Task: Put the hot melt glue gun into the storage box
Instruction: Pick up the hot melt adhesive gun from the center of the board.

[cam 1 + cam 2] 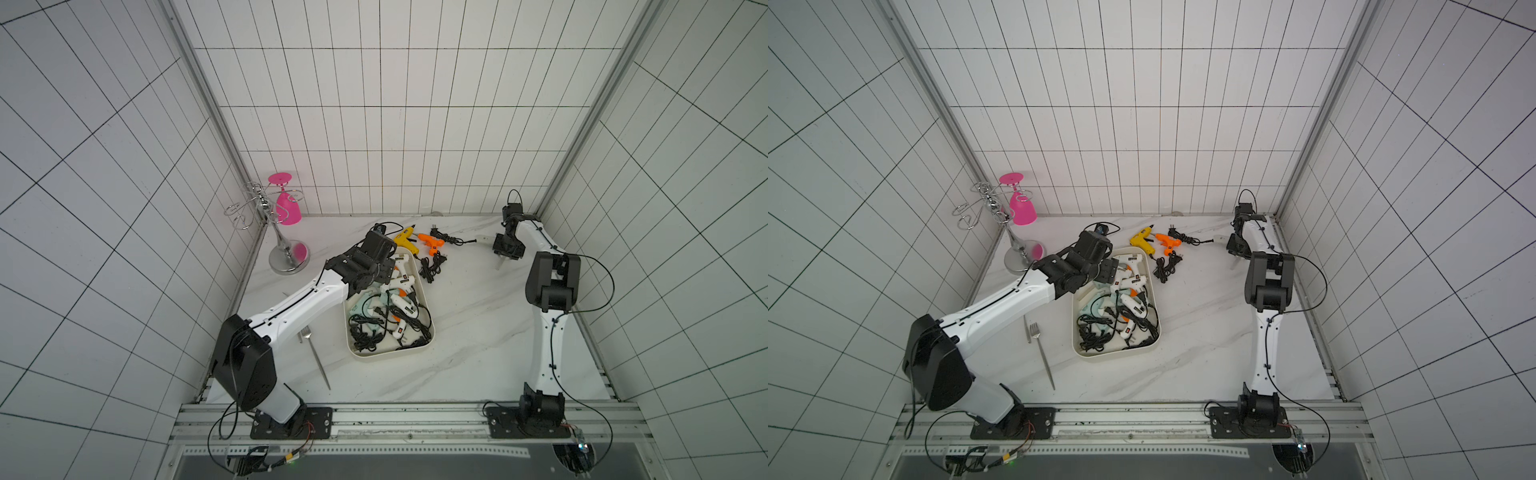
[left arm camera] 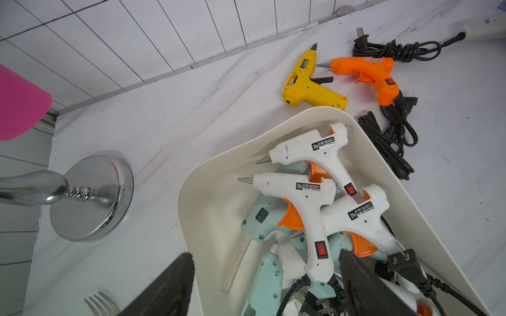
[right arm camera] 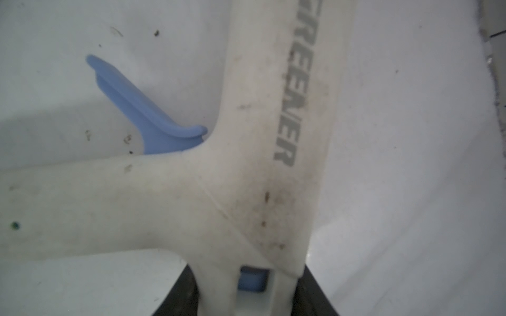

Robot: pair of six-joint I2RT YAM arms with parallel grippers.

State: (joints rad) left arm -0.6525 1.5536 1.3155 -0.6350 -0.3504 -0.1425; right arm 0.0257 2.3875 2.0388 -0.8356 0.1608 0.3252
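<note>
**Right pincer at a white glue gun, far from the box**

The right gripper (image 3: 245, 290) is at the far right of the marble table (image 1: 478, 332), down at a white glue gun (image 3: 246, 191) with a blue trigger and grey lettering along its body. In the right wrist view its dark fingers (image 3: 178, 295) lie close against both sides of the gun's rear end. They are most likely already squeezing it, but I cannot tell whether the gun rests on the table or is just off it. In both top views this gun is well apart from the storage box (image 1: 388, 354).

The storage box sits mid-table and holds a heap of white guns with orange triggers (image 2: 298, 191), pale teal guns (image 2: 265, 276) and tangled black cords (image 1: 365, 332).

The left gripper (image 2: 264, 253) hangs over the box's far left corner with its jaws spread wide and nothing between them. One finger is outside the wall, the other over the pile.

Two more guns lie on the table just beyond the box's far end — a yellow glue gun (image 1: 404, 237) and an orange glue gun (image 1: 430, 241) side by side, with bundled cords (image 1: 432, 266) next to them.

To the left stand a chrome rack (image 1: 286, 245) with a pink glass (image 1: 287, 205) hung upside down on it, and a fork (image 1: 318, 357) nearer the left arm's base.
</note>
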